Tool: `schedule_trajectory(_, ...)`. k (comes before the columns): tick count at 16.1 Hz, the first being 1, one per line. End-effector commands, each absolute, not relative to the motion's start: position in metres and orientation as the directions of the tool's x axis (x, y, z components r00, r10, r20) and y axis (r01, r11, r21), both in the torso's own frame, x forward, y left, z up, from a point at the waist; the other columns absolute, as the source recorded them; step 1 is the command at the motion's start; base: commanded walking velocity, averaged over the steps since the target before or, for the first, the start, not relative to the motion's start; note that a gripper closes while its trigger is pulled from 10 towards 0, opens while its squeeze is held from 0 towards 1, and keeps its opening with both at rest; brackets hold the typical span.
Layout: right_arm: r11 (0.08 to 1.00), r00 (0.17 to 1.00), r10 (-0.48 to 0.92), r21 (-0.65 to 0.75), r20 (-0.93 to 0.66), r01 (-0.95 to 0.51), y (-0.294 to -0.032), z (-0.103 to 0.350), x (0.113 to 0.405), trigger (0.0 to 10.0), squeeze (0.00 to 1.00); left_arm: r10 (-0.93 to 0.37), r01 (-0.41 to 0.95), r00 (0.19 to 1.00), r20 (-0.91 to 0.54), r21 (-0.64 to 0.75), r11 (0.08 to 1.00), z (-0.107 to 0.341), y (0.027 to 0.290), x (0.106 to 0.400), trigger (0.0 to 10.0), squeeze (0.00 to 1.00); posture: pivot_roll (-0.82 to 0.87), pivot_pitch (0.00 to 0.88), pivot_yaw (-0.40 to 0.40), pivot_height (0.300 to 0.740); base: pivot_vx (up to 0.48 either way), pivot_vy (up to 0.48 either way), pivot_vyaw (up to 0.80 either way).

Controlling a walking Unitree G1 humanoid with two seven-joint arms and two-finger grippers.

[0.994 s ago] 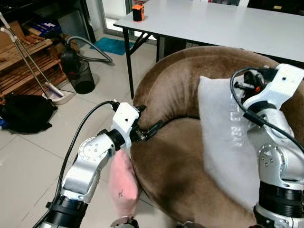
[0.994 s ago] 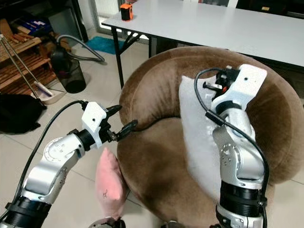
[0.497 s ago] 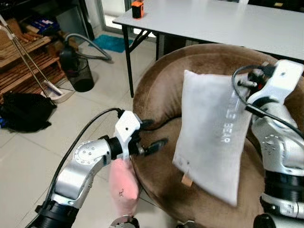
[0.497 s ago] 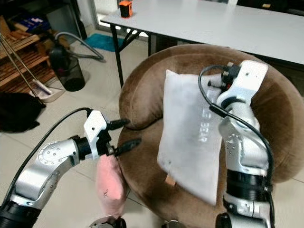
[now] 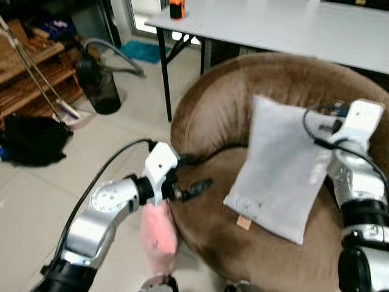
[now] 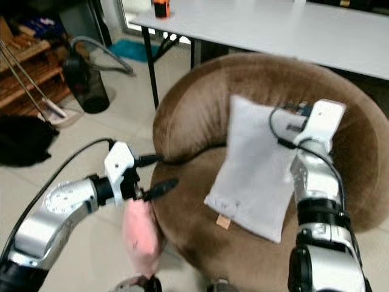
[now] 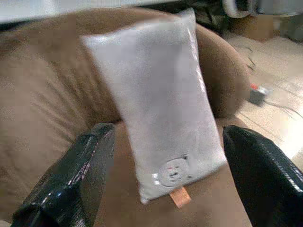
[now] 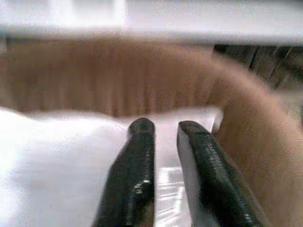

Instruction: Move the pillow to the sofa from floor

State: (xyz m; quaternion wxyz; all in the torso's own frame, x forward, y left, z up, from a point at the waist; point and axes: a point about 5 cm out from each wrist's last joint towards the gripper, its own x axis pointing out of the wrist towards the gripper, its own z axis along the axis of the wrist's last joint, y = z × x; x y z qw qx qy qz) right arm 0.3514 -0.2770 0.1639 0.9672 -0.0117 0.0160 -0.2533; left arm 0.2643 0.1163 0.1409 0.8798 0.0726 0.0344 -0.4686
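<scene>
A grey-white pillow (image 5: 281,173) with a small tag leans on the seat and backrest of the round brown sofa (image 5: 209,112). My right gripper (image 8: 165,125) is at the pillow's upper right corner, its fingers (image 8: 137,175) nearly together over the fabric, and its wrist (image 5: 358,121) stands over that corner. My left gripper (image 5: 202,170) is open at the sofa's left rim with nothing in it, facing the pillow (image 7: 161,99). A pink pillow (image 5: 159,234) stands on the floor against the sofa, under my left arm.
A white table (image 5: 292,24) stands behind the sofa, with an orange object (image 5: 177,8) on its corner. To the left are a black bin with a hose (image 5: 97,88), a black bag (image 5: 33,137), a wooden rack and a broom. Tiled floor lies between.
The pillow has swung from hanging at my right gripper to leaning on the seat and backrest. My right arm has moved lower and to the right. The left gripper has barely moved.
</scene>
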Motion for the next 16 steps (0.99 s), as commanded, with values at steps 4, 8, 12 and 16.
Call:
schedule_trajectory(4,0.891,0.869,-0.448,0.023,0.21,0.454,-0.287,0.212,0.346,10.0,0.0,-0.652,0.661,0.749,-0.116,0.174,0.729,0.138,0.131,0.275,10.0,0.0,0.01,0.08,0.001,0.74,0.0,0.0,0.0)
schedule_trajectory(8,0.955,0.946,-0.295,0.027,0.133,0.294,-0.245,0.183,0.288,10.0,0.0,-0.582,0.597,0.803,-0.133,0.194,0.779,0.133,0.136,0.274,10.0,0.0,-0.02,0.076,0.007,0.74,0.0,0.136,0.0)
schedule_trajectory(12,0.974,0.974,-0.228,0.0,-0.01,0.228,-0.209,0.141,0.237,10.0,0.0,-0.53,0.553,0.833,-0.158,0.235,0.799,0.128,0.14,0.276,10.0,0.0,-0.03,0.079,0.007,0.74,0.0,0.455,0.0)
schedule_trajectory(16,0.966,0.96,-0.257,-0.014,-0.114,0.257,-0.199,0.13,0.222,10.0,0.0,-0.523,0.548,0.837,-0.165,0.266,0.793,0.13,0.137,0.284,10.0,0.0,-0.03,0.07,0.017,0.74,0.0,0.48,-0.11)
